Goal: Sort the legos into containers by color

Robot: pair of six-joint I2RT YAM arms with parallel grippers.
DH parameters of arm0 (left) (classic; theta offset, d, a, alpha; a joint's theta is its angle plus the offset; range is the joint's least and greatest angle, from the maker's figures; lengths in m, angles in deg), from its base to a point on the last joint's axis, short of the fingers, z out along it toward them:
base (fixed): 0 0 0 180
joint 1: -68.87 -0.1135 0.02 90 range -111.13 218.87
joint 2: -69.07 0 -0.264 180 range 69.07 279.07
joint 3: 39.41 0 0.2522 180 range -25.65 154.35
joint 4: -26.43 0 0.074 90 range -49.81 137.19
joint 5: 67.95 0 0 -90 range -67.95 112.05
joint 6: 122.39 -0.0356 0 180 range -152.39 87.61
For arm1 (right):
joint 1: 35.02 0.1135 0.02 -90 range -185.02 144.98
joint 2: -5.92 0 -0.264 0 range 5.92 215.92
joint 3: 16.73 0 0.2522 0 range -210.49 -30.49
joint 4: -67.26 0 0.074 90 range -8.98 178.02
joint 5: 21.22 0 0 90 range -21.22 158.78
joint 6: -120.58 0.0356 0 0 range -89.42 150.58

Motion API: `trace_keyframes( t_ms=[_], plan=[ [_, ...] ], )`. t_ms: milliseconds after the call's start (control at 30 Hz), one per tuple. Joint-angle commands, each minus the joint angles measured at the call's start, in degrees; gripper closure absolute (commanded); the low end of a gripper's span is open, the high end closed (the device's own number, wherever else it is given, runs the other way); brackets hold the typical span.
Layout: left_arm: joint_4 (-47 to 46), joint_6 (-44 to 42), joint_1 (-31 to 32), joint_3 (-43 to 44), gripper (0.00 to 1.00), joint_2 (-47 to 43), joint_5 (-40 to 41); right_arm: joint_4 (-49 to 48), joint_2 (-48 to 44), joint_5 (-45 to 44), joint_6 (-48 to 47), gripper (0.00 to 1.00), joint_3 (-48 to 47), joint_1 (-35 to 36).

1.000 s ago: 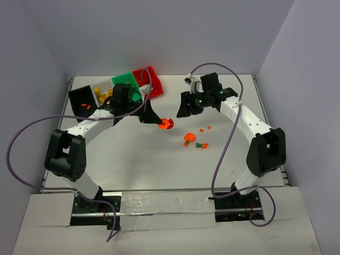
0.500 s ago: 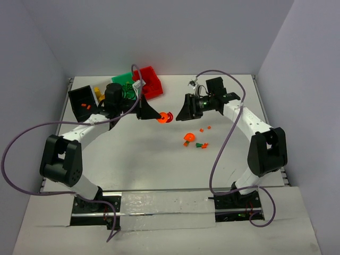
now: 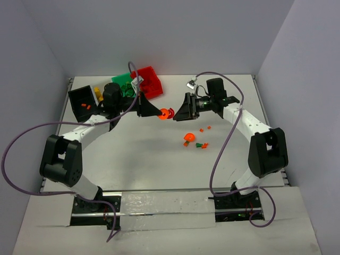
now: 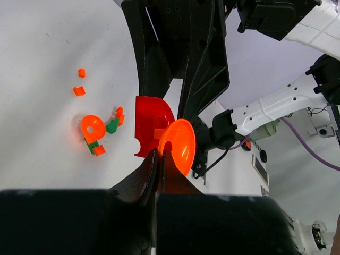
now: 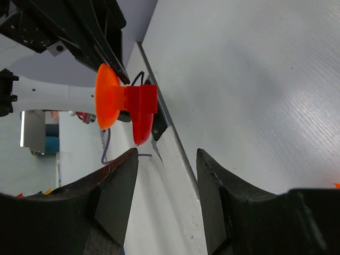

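Your left pincer [image 3: 157, 113] squeezes the stuck-together red and orange lego [image 3: 166, 113] up above the table [image 3: 159, 164] (well apart from the red bin [image 3: 152, 85]), probably so your right pincer [image 5: 164, 183], jaws spread, can pull the colors apart.

We are looking down on a white table [image 3: 138, 159] carrying a black bin [image 3: 81, 99], green bin [image 3: 123, 79] and red bin [image 3: 152, 81] at its far-left corner, while loose orange and green legos [image 3: 194, 141] are lying right of centre.
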Motion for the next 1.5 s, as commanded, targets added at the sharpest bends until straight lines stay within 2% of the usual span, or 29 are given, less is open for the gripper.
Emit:
trace_keyframes(
  t_ms=[0, 333, 533, 700, 933, 1233, 1300, 1367, 1400, 1433, 1467],
  plan=[
    [-3.4, 0.5, 0.1, 0.0, 1.0, -1.8, 1.0, -6.2, -2.8, 3.0, 3.8, 0.46, 0.6, 0.9],
    [-8.1, 4.0, 2.5, -1.7, 1.0, -2.7, 5.4, -16.2, -2.3, -0.2, 13.2, 0.55, 2.6, 1.4],
    [-16.4, 10.4, 2.9, -3.1, 1.0, -1.4, 6.9, -17.2, -1.2, 0.2, 15.1, 0.58, 2.5, 2.5],
    [-18.8, 11.8, 4.0, -3.1, 1.0, -0.6, 7.6, -20.8, -0.5, 0.5, 17.8, 0.62, 3.2, 2.6],
    [-22.3, 15.2, 5.0, -4.7, 1.0, 0.1, 8.3, -24.1, -1.1, -2.0, 19.8, 0.75, 3.2, 2.6],
    [-21.9, 15.3, 5.2, -6.8, 1.0, -0.6, 7.5, -24.7, -2.0, -3.2, 19.9, 0.73, 4.1, 1.7],
    [-21.3, 15.4, 5.2, -7.0, 1.0, -0.4, 6.9, -25.2, -2.5, -3.8, 19.2, 0.79, 4.2, 1.7],
    [-21.0, 15.1, 5.2, -7.2, 1.0, -0.4, 6.3, -24.9, -2.9, -4.3, 18.4, 0.94, 4.1, 1.7],
    [-20.4, 14.4, 5.2, -7.2, 0.99, -0.6, 6.1, -24.5, -2.9, -4.3, 17.7, 0.96, 4.0, 1.7],
    [-19.2, 13.3, 5.2, -7.1, 0.94, -0.9, 5.9, -23.6, -3.1, -4.5, 16.4, 1.0, 3.8, 1.7],
    [-18.2, 12.4, 5.2, -6.9, 0.87, -1.0, 5.5, -22.8, -3.3, -4.9, 15.2, 1.0, 3.6, 1.8]
  ],
)
